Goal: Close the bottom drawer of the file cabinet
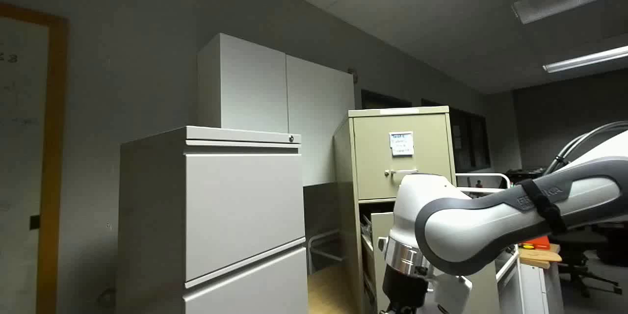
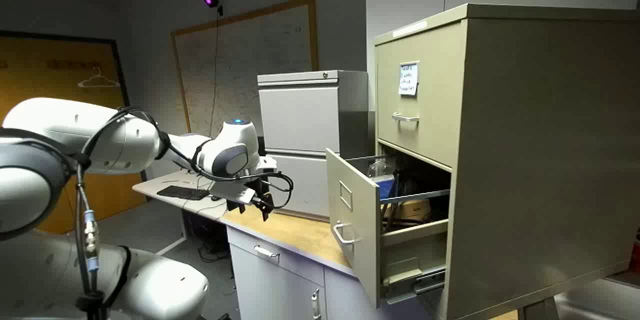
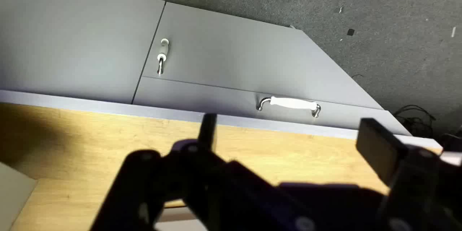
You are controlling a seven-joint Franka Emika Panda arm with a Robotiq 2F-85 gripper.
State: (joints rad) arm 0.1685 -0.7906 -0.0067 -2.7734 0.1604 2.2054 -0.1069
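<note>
The beige file cabinet (image 2: 540, 150) has a white label on its shut top drawer; it also shows in an exterior view (image 1: 375, 157). Its bottom drawer (image 2: 357, 200) is pulled well out, with a blue item and other things inside. In an exterior view the arm hides most of the drawer front (image 1: 381, 225). My gripper (image 2: 252, 210) is open and empty, pointing down, in front of and apart from the drawer front. In the wrist view my fingers (image 3: 288, 122) are wide apart above the wooden counter, with nothing between them.
A wider light-grey cabinet (image 1: 245, 206) stands beside the file cabinet on the wooden counter (image 2: 300, 237). White-handled cupboards (image 3: 223, 54) are below the counter. A desk with a keyboard (image 2: 182, 192) lies beyond the arm. White wall cupboards (image 1: 252, 88) are behind.
</note>
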